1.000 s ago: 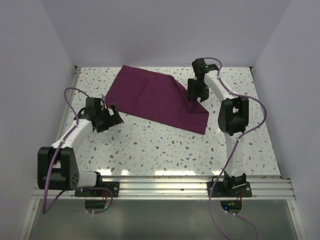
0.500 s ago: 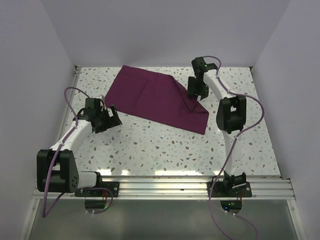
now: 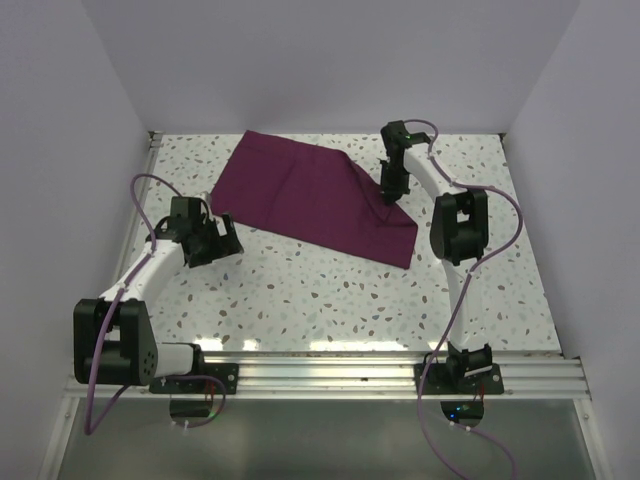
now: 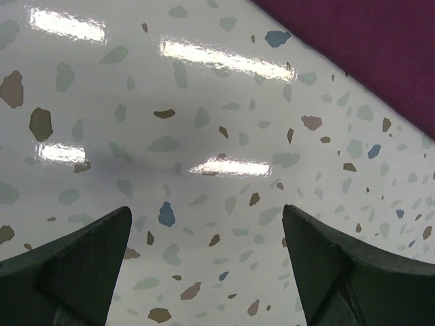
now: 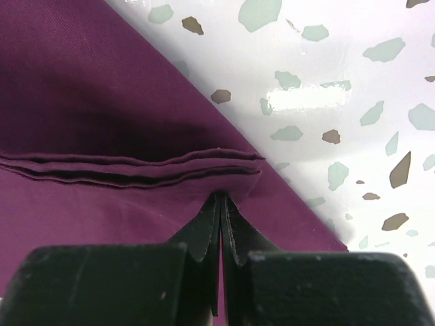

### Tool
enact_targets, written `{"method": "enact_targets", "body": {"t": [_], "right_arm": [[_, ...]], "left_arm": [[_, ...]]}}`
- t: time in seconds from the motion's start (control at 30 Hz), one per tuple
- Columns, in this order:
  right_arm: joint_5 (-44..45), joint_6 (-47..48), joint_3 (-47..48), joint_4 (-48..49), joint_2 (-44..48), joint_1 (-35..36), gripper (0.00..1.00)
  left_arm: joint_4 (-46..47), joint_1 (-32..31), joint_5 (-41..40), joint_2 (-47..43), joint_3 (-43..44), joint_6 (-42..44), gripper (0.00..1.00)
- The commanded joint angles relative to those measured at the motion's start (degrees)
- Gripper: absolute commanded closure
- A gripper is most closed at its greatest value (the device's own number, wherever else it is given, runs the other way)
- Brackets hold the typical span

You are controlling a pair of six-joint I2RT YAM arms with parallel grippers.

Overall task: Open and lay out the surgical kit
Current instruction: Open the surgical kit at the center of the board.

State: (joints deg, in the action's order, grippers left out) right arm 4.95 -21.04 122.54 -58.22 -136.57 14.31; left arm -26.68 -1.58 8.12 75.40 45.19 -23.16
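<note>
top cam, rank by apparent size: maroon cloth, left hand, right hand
1. maroon cloth: by far the largest.
2. left hand: open and seen broadside, so it looks wider.
3. right hand: shut and seen nearly end-on, so it looks narrow.
The difference between the two hands comes from pose and viewing angle, so that ranking is unsure.

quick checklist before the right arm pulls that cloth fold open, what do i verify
1. Right gripper shut at the cloth where its layered fold edge lies: ok.
2. A layer actually caught between its fingers: cannot tell.
3. Left gripper open, above bare table, off the cloth: ok.
4. Contents of the cloth visible: not ok, all covered.
</note>
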Motion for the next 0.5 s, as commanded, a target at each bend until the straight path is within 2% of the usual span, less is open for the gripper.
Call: {"method": "enact_targets", "body": {"t": [0.0,0.37,0.4,0.47], "right_arm": [[-0.6,-0.3,1.8,1.2,0.8,0.0,1.00],[10.0,-1.6,3.7,1.3,6.8,-1.9,1.00],[9.7,-1.9,3.5,1.4,6.9,-2.3,0.94],[8.0,-1.9,2.2,3.1,7.4,-3.1,0.47]], "left_arm": [[-0.8,-0.3,-0.3,-1.1,1.4,1.8,0.04],[-0.7,-0.3,0.2,-1.2,0.9,2.0,0.04],[-0.7,-0.3,0.2,-1.2,0.9,2.0,0.04],[-0.6,-0.3,0.2,-1.3,0.7,2.1,0.04]]}}
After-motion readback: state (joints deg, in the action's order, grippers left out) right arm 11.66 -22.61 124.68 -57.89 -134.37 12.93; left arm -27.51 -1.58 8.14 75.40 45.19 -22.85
